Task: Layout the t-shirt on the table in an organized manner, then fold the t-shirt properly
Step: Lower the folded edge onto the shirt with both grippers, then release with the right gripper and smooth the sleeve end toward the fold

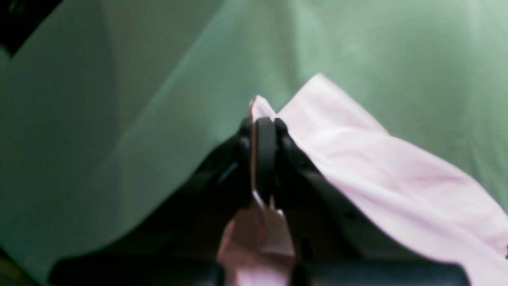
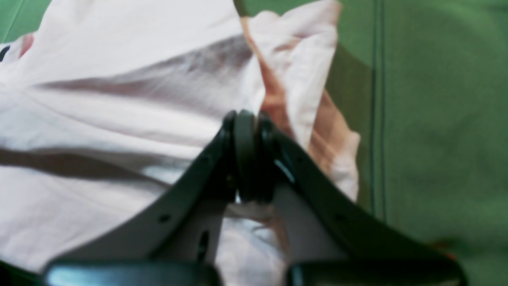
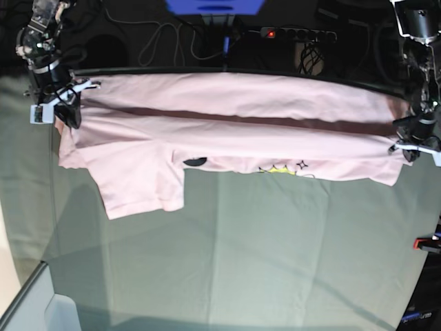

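**Pink tee stretched between two closed grippers at the far side of the table**

The pale pink cotton short-sleeved t-shirt hangs in a long band across the far part of the table, pulled out between the two arms. A dark crease runs lengthwise through it in the base view. Along its near edge a few small black markings and a small yellow cartoon peek out from under the fold. One sleeve droops toward the viewer on the base view's left and lies flat on the cloth.

The right gripper sits at the base view's left end of the shirt. Its black jaws are pressed together with pink fabric pinched between them, and the shirt spreads away from it to the left in the wrist view, bunched in folds just beyond the tips. The left gripper holds the opposite end; its jaws are likewise clamped tight on a corner of pink cloth, a small peak of which pokes out above the tips, with the rest trailing to the right in the wrist view.

The wide table, covered by creased pale grey-green cloth, stretches out in front of the shirt. A red-and-black clamp grips its edge on the base view's right. Behind the table, a black power strip with a red light lies among cables.
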You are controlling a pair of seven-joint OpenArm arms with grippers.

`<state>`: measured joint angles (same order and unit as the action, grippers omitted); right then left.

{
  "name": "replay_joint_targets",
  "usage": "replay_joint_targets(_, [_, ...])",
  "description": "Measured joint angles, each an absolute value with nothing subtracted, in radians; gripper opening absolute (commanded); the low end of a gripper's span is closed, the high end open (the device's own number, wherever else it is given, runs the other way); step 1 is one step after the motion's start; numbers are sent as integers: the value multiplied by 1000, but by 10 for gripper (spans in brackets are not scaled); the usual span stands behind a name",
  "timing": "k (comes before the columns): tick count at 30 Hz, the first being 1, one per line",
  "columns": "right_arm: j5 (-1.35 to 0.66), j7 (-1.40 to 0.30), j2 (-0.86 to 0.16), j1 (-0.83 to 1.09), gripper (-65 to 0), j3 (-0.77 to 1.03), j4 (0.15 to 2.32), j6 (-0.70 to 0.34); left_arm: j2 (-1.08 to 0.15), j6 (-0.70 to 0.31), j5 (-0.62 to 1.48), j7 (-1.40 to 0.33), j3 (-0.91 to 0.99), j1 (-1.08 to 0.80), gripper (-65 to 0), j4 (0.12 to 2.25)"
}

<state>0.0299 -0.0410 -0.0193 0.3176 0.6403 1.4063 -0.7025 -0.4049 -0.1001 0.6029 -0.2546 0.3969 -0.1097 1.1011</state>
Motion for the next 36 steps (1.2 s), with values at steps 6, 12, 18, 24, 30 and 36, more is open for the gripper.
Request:
replay_joint_targets(6, [24,-34,-29,308,-650,641,1345,-702,-404,-102,604,-255,397,-102,-646,1066])
replay_joint_targets(12, [23,-33,-31,310,-650,641,1328,-702,-402,-102,605,-255,397,-102,-642,1066])
replay_joint_targets(18, [23,-37,-31,311,-650,643,1328,-702,-394,-100,606,-253,398,-102,-490,1066])
replay_joint_targets(24, [23,-37,-42,348,-635,639,1336,-702,-360,-98,608,-258,398,-105,-379,1066])
replay_joint_targets(30, [23,-38,-59,397,-452,640,1370,-702,-365,-98,608,-255,398,-105,-296,1066])
replay_joint_targets(36, [22,-40,-56,388,-326,678,1403,-702,-363,-97,607,-257,398,-119,-294,1065])
